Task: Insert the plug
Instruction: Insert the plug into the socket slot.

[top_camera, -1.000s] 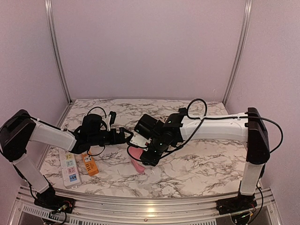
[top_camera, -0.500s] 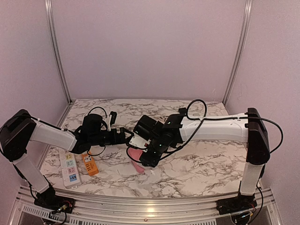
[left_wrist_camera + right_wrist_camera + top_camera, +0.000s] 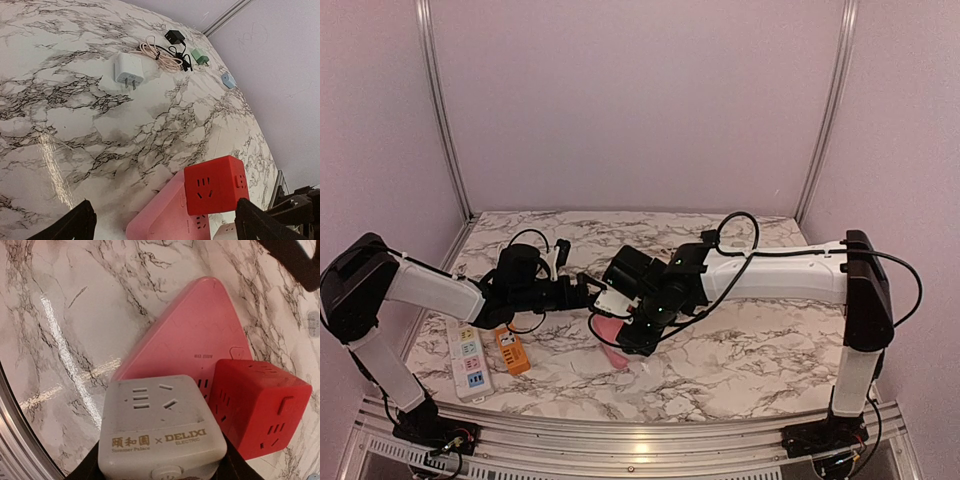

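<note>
Right wrist view: right gripper [image 3: 160, 471] pinches the white cube plug [image 3: 160, 425] over the near end of the pink power strip [image 3: 185, 335], just beside the red cube [image 3: 255, 405]. Strip's long axis runs away from that gripper; left gripper [image 3: 165, 227] stands spread, empty.

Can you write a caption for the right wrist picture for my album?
The right pincer holds a white cube adapter by the pink power strip, beside the red cube on it.
</note>
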`<action>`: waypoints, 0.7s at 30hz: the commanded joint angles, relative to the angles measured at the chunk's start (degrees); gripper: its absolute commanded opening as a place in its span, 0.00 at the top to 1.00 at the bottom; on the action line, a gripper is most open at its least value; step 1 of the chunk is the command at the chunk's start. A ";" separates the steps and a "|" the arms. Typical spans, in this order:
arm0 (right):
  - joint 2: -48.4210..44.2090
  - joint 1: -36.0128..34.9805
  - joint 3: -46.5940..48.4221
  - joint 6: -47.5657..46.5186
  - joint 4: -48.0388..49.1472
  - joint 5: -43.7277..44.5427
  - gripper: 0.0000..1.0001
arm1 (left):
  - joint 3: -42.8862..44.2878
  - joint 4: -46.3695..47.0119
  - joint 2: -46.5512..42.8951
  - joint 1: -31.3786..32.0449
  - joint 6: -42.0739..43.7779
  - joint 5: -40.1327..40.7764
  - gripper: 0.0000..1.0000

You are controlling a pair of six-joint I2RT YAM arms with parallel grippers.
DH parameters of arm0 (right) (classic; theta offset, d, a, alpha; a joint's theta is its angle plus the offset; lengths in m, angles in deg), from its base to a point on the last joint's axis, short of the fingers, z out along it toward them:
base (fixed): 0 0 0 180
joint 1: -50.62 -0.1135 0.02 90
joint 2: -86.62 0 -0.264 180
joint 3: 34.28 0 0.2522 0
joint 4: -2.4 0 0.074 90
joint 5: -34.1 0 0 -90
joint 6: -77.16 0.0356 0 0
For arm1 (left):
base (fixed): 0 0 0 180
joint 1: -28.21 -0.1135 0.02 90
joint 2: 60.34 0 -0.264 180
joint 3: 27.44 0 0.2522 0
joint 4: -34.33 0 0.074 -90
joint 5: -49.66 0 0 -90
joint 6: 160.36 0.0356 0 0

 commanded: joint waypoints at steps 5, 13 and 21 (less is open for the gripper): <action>1.77 -0.55 2.75 -0.70 -0.67 0.45 0.74 | 0.80 -0.24 0.66 0.34 0.36 -0.27 0.01; 3.18 -0.59 3.87 -1.41 -2.68 -0.15 0.74 | 0.81 -0.25 0.95 0.34 0.59 -0.26 0.01; 4.65 -0.57 5.47 -0.48 -4.36 0.81 0.75 | 0.27 -0.21 0.80 0.34 0.83 0.01 0.01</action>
